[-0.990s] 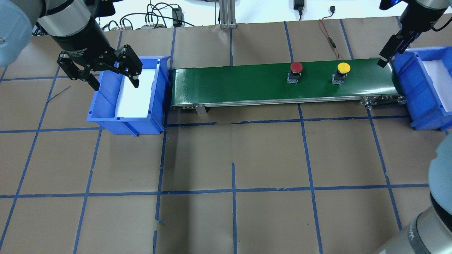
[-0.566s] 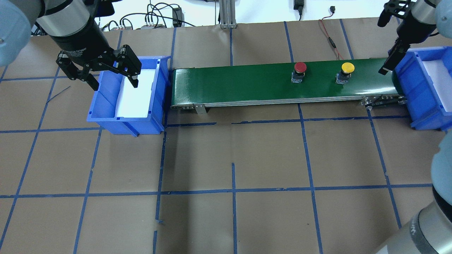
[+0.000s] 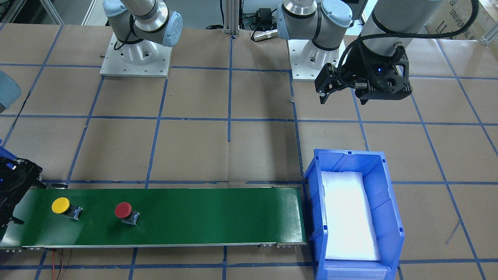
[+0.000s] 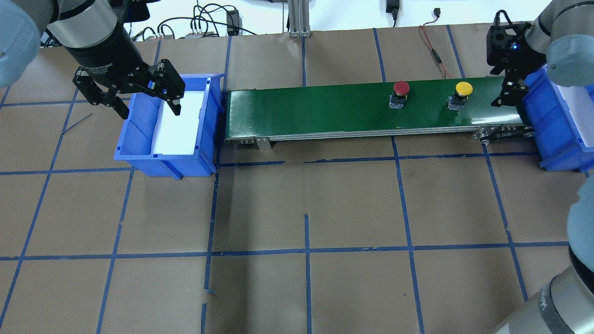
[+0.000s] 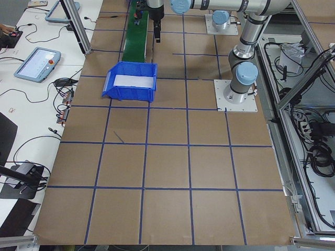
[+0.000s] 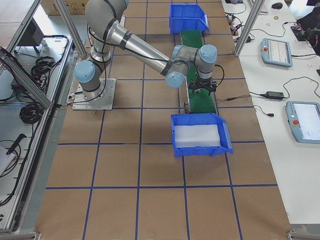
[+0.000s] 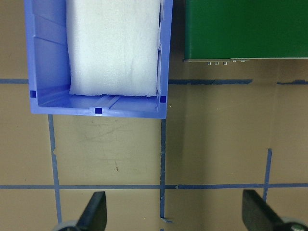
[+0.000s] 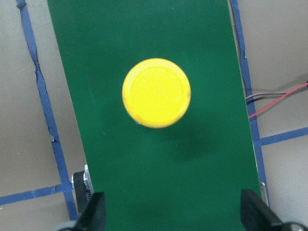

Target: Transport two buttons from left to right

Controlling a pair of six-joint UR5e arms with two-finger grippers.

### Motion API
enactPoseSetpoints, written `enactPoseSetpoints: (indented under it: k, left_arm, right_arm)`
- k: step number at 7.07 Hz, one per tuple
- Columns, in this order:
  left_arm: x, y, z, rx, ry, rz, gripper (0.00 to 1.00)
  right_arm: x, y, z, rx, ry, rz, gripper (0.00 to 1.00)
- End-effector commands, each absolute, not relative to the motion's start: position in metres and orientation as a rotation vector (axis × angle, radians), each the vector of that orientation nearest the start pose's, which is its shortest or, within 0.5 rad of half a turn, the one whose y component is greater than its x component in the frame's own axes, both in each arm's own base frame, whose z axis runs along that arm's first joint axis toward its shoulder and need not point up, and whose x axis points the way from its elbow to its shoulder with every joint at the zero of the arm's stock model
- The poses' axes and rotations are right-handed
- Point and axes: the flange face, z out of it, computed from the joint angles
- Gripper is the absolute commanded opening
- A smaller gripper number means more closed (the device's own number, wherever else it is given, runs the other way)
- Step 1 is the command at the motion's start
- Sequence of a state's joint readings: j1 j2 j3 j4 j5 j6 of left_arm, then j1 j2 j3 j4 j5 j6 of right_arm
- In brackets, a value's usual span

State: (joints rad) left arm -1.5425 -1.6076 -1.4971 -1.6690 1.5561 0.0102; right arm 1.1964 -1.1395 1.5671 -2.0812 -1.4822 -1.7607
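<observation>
The yellow button and the red button stand upright on the green conveyor belt, near its right end. The yellow one is nearer the end. They also show in the front view, yellow and red. My right gripper is open and empty over the belt's right end. Its wrist view looks straight down on the yellow cap, and both fingers are apart from it. My left gripper is open and empty above the left blue bin.
A second blue bin with a white liner stands just past the belt's right end, next to my right gripper. The left bin holds only a white foam liner. Red wires lie behind the belt. Blue tape lines cross the brown table.
Both buttons have ridden rightward along the belt. My right gripper has swung down and in over the belt's right end. The left gripper has stayed over the left bin.
</observation>
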Motion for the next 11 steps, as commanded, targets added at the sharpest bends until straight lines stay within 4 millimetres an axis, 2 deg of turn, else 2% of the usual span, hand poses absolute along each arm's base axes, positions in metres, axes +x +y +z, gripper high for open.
enactPoseSetpoints:
  k: [1, 3, 6, 8, 9, 10, 11]
  left_arm:
    - [-0.12, -0.505, 0.496, -0.03, 3.157, 0.096, 1.0]
    - [-0.121, -0.505, 0.496, -0.027, 3.156, 0.096, 1.0]
    - [-0.121, -0.505, 0.496, -0.025, 3.158, 0.096, 1.0]
    - [-0.121, -0.505, 0.496, -0.028, 3.161, 0.096, 1.0]
    - [-0.12, -0.505, 0.496, -0.03, 3.16, 0.096, 1.0]
    - [-0.121, -0.505, 0.496, -0.028, 3.161, 0.096, 1.0]
    - [-0.121, -0.505, 0.496, -0.028, 3.161, 0.094, 1.0]
  right_arm:
    - [-0.097, -0.649, 0.284, -2.027, 2.383, -0.239, 0.98]
    - [-0.1, -0.653, 0.261, -2.005, 2.374, -0.193, 0.98]
    - [-0.097, -0.648, 0.253, -1.907, 2.418, -0.187, 0.98]
    - [-0.096, -0.646, 0.253, -1.903, 2.424, -0.189, 0.97]
    - [-0.097, -0.649, 0.255, -1.918, 2.439, -0.211, 0.94]
    - [-0.098, -0.65, 0.254, -1.919, 2.44, -0.214, 0.87]
    - [-0.098, -0.65, 0.254, -1.919, 2.44, -0.213, 0.73]
